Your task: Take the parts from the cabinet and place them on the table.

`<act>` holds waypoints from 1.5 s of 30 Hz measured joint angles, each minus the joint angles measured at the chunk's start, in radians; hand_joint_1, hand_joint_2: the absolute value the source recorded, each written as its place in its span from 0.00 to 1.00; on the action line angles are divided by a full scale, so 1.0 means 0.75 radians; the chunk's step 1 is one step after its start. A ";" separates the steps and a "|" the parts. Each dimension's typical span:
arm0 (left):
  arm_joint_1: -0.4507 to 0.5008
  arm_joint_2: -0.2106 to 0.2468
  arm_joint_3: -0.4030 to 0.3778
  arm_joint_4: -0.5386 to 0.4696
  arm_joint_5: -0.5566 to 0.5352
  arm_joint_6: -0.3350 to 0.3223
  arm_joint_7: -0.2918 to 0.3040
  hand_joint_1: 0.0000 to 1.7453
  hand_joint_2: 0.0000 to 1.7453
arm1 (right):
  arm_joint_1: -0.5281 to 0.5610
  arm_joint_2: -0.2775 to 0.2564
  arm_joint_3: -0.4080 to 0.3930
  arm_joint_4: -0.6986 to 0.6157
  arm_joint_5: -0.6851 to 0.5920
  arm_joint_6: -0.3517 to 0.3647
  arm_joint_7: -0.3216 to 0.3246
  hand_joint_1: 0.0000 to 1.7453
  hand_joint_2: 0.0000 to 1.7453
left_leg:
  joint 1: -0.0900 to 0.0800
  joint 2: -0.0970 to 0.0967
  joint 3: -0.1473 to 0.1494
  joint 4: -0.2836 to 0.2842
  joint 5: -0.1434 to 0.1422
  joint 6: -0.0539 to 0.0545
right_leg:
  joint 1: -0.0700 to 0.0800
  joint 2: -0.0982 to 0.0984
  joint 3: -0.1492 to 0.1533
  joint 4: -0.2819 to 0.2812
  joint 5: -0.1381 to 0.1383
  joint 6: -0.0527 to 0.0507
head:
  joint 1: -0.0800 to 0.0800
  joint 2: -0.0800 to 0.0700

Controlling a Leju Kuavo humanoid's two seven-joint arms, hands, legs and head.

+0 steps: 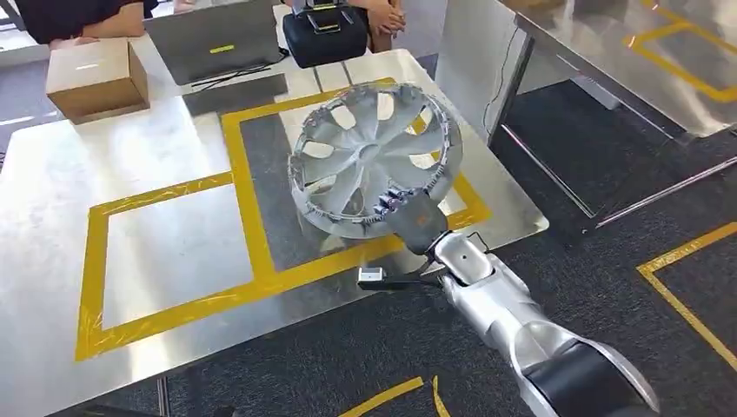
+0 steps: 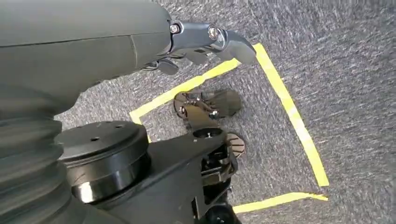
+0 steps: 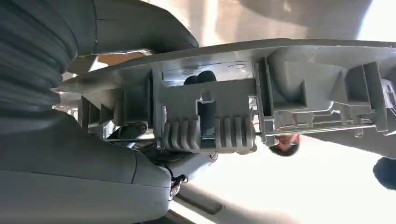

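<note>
Round silver-grey plastic wheel cover (image 1: pixel 374 156) with spokes and openings, tilted, near rim gripped by right hand (image 1: pixel 415 217), ribbed clips around the upward-facing side

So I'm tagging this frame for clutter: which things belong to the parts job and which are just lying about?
Job: silver spoked plastic wheel cover, right hand gripping its rim, shiny metal table with yellow tape boxes.

Lying about: brown cardboard box, grey laptop, black bag, left hand hanging over carpet.

hubcap (image 1: pixel 369 156): grey plastic, satin | table (image 1: pixel 52 182): brushed metal | floor (image 1: pixel 608 252): rough carpet
</note>
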 joint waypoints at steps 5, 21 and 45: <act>0.000 0.001 0.000 0.000 0.001 0.002 -0.005 0.00 1.00 | 0.000 0.048 0.026 0.000 -0.016 0.000 -0.040 1.00 1.00 | 0.001 0.000 0.001 0.000 0.002 0.002 | 0.000 0.000 0.000 0.000 0.003 0.004 | 0.000 0.000; 0.017 0.002 0.001 0.000 0.020 0.003 -0.017 0.00 1.00 | -0.007 0.086 0.033 0.060 -0.099 0.000 -0.018 1.00 1.00 | 0.002 0.000 0.002 0.000 0.005 0.001 | 0.000 0.000 0.001 0.001 0.004 0.005 | 0.000 0.000; 0.025 0.011 0.000 -0.001 0.000 -0.022 -0.058 0.00 1.00 | 0.087 -0.018 -0.022 0.102 -0.075 -0.001 0.094 0.00 1.00 | 0.001 0.002 0.002 0.001 0.004 0.001 | 0.000 0.000 0.001 0.001 0.004 0.005 | 0.000 0.000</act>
